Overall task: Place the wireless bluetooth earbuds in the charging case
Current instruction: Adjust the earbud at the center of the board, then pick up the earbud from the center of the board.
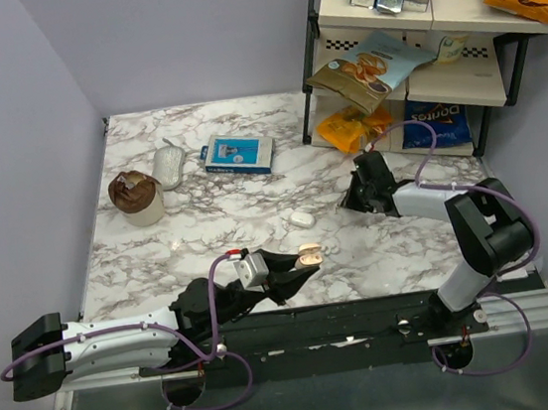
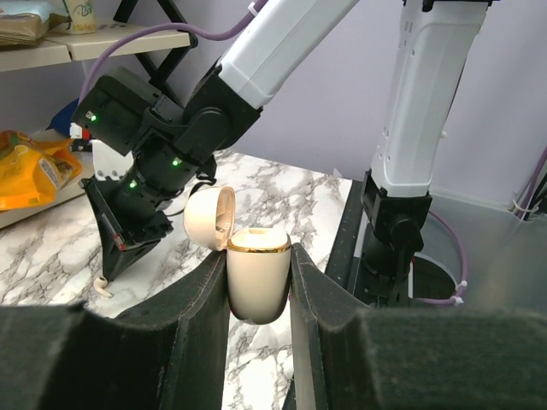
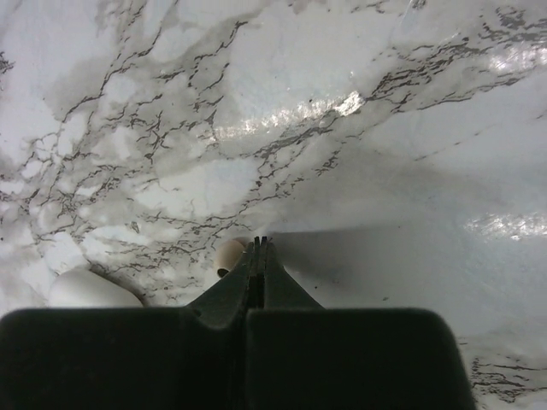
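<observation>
My left gripper [image 2: 259, 258] is shut on the charging case [image 2: 256, 282], a cream oval with a gold rim, held upright above the table's near edge with its lid [image 2: 210, 217] flipped open. From above, the case [image 1: 309, 255] shows at the tip of the left gripper [image 1: 301, 260]. My right gripper [image 3: 259, 244] is shut with nothing between its fingers, tips down at the marble. One tiny white earbud [image 3: 229, 254] lies just left of those tips, touching or nearly so. The right gripper [image 1: 353, 198] sits at mid right of the table.
A white oval piece [image 1: 302, 219] lies on the marble between the two grippers, also at the lower left as a white oval piece [image 3: 85, 289]. A mouse [image 1: 168, 165], a blue box [image 1: 238, 154] and a brown-topped cup [image 1: 136, 197] stand at the back left. A snack shelf [image 1: 405, 49] is at the back right.
</observation>
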Motion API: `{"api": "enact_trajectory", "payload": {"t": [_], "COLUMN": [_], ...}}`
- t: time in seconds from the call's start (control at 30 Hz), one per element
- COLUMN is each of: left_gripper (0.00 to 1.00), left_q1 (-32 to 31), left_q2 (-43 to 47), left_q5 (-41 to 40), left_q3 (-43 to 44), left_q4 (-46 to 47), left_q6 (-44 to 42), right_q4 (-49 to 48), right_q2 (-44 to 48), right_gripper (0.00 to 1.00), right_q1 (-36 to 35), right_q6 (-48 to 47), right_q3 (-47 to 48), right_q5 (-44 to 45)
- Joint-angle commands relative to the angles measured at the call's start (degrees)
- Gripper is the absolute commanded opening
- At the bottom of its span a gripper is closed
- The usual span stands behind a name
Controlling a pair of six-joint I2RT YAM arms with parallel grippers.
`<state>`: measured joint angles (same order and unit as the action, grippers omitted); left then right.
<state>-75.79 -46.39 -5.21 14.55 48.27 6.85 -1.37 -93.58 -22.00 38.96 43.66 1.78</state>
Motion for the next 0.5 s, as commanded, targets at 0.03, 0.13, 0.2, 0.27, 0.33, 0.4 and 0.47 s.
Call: {"api": "enact_trajectory", "payload": {"t": [0.03, 0.13, 0.2, 0.27, 0.33, 0.4, 0.47], "left_gripper": [0.00, 0.00, 0.00, 0.00, 0.00, 0.00, 0.00], "left_q1": [-0.3, -0.3, -0.2, -0.3, -0.2, -0.2, -0.2], "left_q2": [0.8, 1.0, 0.8, 0.6, 0.5, 0.2, 0.2], "left_q5": [-1.0, -1.1, -1.3, -1.3, -1.2, -1.1, -0.9], "left_q3": [0.0, 0.0, -0.2, -0.2, -0.1, 0.1, 0.2], "left_q4": [0.3, 0.1, 0.3, 0.7, 0.9, 0.9, 0.9], "left_q6": [-0.6, -0.6, -0.7, -0.6, -0.8, -0.7, -0.7], "right_q4": [6.3, 7.9, 8.3, 10.0, 10.9, 12.0, 14.6], "right_q2": [-0.6, 3.6, 5.3, 5.4, 5.3, 4.8, 3.1], "right_gripper": [0.05, 0.23, 0.50, 0.60, 0.64, 0.66, 0.66], "right_q1": [2.3, 2.8, 2.8, 2.7, 2.4, 2.0, 0.7], "right_q6": [-2.1, -3.2, -6.2, -8.2, -9.7, -10.9, -12.2], "right_q3": [0.3, -0.2, 0.9, 4.1, 6.2, 9.3, 11.5], "right_q5": [4.3, 5.1, 3.3, -0.1, -3.9, -4.9, -4.2]}}
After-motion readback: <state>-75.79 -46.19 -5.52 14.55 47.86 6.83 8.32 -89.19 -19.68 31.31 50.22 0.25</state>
